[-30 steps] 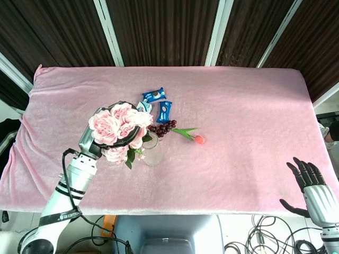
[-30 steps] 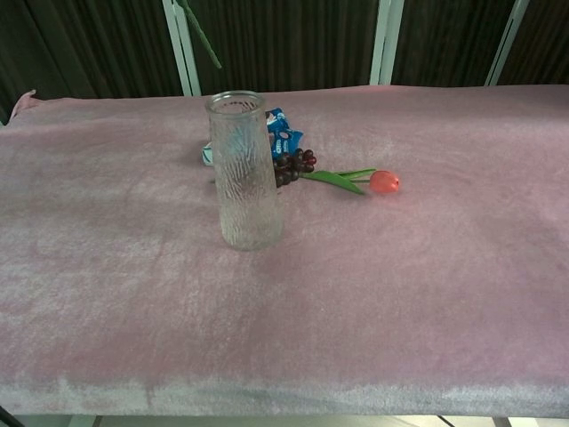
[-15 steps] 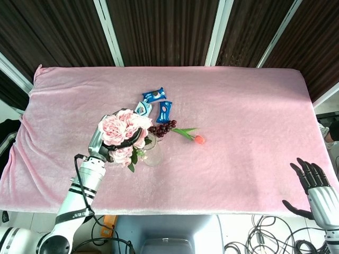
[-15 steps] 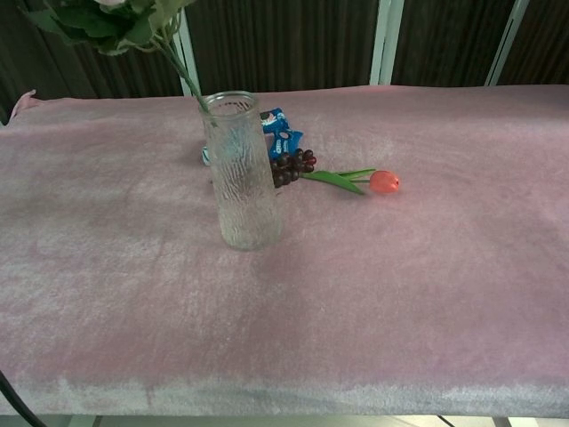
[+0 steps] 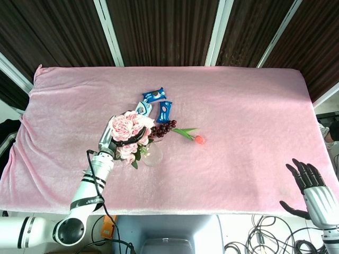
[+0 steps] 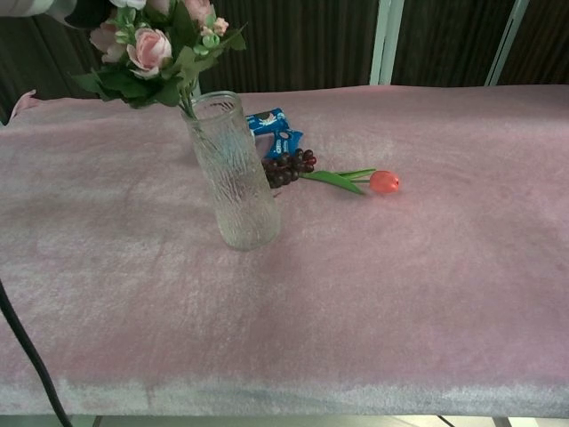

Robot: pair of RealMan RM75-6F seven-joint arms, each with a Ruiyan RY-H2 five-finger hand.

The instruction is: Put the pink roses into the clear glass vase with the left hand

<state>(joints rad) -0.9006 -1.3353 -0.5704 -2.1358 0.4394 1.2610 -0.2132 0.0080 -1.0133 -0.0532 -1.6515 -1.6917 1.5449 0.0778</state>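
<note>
My left hand (image 5: 112, 138) grips a bunch of pink roses (image 5: 130, 126) from the side, and the blooms hide most of its fingers. In the chest view the roses (image 6: 151, 44) hang over the mouth of the clear glass vase (image 6: 233, 173), with the green stems entering its neck. The vase leans with its top toward the left. From above, only part of the vase (image 5: 152, 154) shows beside the flowers. My right hand (image 5: 307, 182) is open with its fingers spread, off the table's front right corner and holding nothing.
Behind the vase lie blue snack packets (image 5: 153, 95), a bunch of dark grapes (image 5: 163, 128) and an orange-red tulip (image 5: 199, 139) with green leaves. The pink cloth (image 5: 243, 106) covers the whole table.
My left hand has brought the roses down and to the right, and their stems have gone into the vase mouth. The vase top has tipped left. The right hand has barely moved.
</note>
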